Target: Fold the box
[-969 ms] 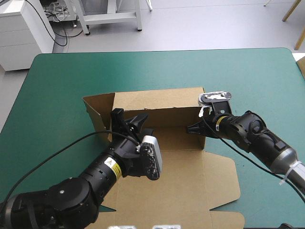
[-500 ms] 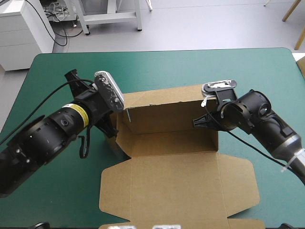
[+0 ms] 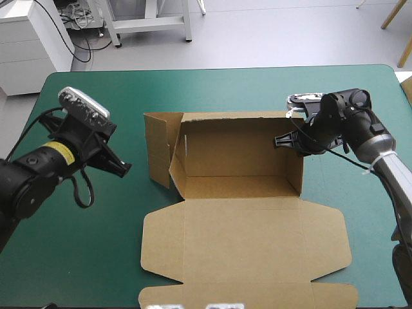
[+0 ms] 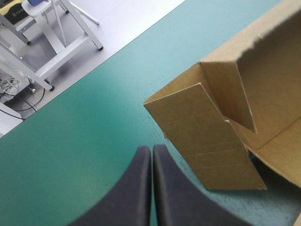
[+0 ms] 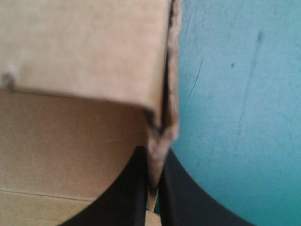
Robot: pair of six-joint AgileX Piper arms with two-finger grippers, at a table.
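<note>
Logged the brown box (image 3: 238, 187) as an open tray on the teal-green surface (image 3: 225, 90), lid (image 3: 244, 244) flat, back wall (image 3: 232, 145) up. Noted the left pincer (image 3: 123, 168) withdrawn since just before: earlier down at the left side wall (image 3: 159, 148), now well apart from it, clenched on nothing, tips meeting in one arch. Found that wall ahead of the pincer, splayed outward rather than standing square. Noted the right pincer (image 3: 281, 140) clamped on the right wall (image 3: 297, 170) near its far corner, board pinched between the black fingers (image 5: 136, 188), tray stretching away toward the other arm. Judged the left side unfinished: probably needs another inward push and a tuck. Right side held, lock unconfirmed.
</note>
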